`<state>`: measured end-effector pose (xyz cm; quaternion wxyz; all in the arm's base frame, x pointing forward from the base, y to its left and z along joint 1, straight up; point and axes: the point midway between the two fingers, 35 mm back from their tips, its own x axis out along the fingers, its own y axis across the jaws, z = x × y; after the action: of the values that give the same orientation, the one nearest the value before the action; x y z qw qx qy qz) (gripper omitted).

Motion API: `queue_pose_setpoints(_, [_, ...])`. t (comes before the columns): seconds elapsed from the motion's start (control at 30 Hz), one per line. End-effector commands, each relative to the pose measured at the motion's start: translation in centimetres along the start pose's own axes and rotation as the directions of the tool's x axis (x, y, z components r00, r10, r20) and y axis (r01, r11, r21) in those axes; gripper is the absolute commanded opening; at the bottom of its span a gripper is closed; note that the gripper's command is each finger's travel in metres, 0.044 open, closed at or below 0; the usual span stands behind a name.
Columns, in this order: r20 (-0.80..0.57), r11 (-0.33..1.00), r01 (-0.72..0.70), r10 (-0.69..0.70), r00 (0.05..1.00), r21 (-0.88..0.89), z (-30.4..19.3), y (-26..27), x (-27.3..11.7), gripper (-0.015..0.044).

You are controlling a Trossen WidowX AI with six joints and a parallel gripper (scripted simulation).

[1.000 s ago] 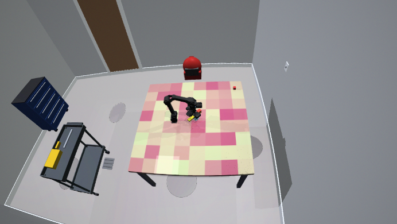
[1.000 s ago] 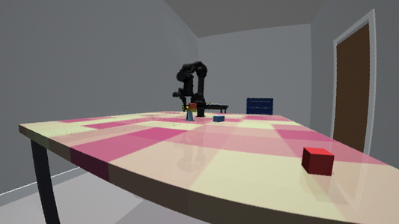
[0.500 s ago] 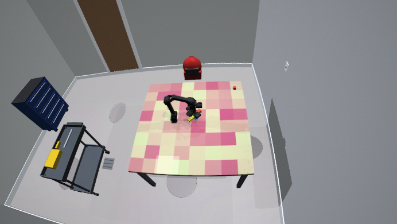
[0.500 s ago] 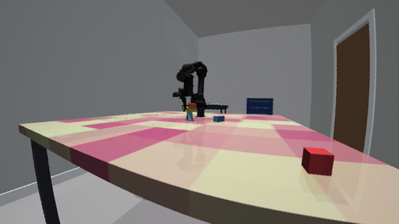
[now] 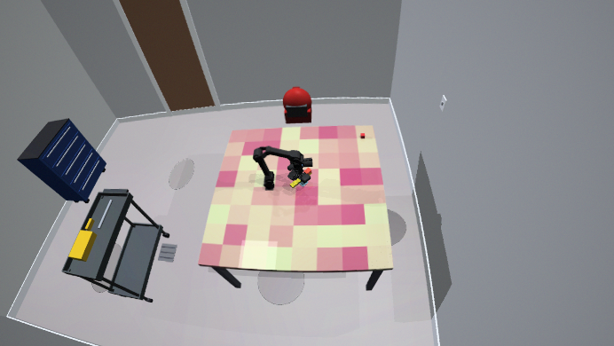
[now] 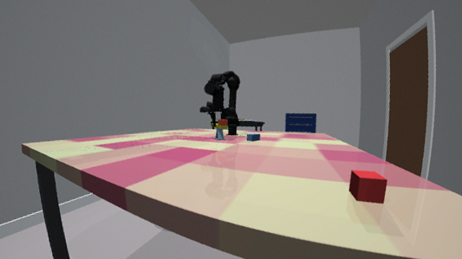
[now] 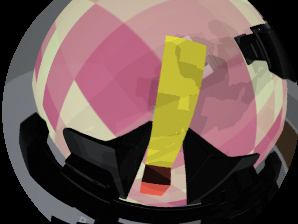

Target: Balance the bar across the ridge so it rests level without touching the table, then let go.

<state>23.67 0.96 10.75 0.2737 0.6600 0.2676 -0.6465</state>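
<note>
The yellow bar has an orange-red block at one end. My gripper is shut on the bar, between its yellow length and the red end in the wrist view. The pale blue ridge stands on the table directly under the bar in the exterior view. The bar is off the table and looks roughly level. Whether it touches the ridge top is too small to tell. The ridge is hidden in the wrist view.
A small blue block lies on the checkered table near the ridge. A red cube lies at the far right corner in the top view. The arm's base stands left of the ridge there.
</note>
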Motion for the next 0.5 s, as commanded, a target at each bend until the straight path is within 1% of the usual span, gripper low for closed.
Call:
queue_pose_setpoints(0.0, [-0.001, 1.000, 0.002, -0.002, 1.000, 0.004, 0.00, -0.03, 0.21, 0.0000])
queue_pose_setpoints(0.47, [-0.001, 1.000, 0.002, -0.002, 1.000, 0.004, 0.02, -0.04, 0.18, 0.0000])
